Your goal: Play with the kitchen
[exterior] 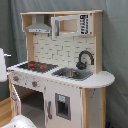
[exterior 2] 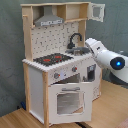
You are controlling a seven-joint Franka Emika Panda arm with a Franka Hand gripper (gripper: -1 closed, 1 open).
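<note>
Scanning the kitchen (exterior 2: 60, 65) for labels, I find no writing I can read — it stands on a wood floor (exterior 2: 20, 119) before a grey curtain (exterior: 115, 50). My arm (exterior 2: 107, 56) reaches in from the second exterior view's right toward the sink (exterior 2: 80, 50); the claw is hidden — I cannot tell its state.

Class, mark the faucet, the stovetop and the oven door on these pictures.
faucet (exterior: 85, 58): first exterior view, on its curved black neck.
stovetop (exterior 2: 52, 60): second exterior view, on the black surface with red rings.
oven door (exterior 2: 69, 102): second exterior view, on its window.
</note>
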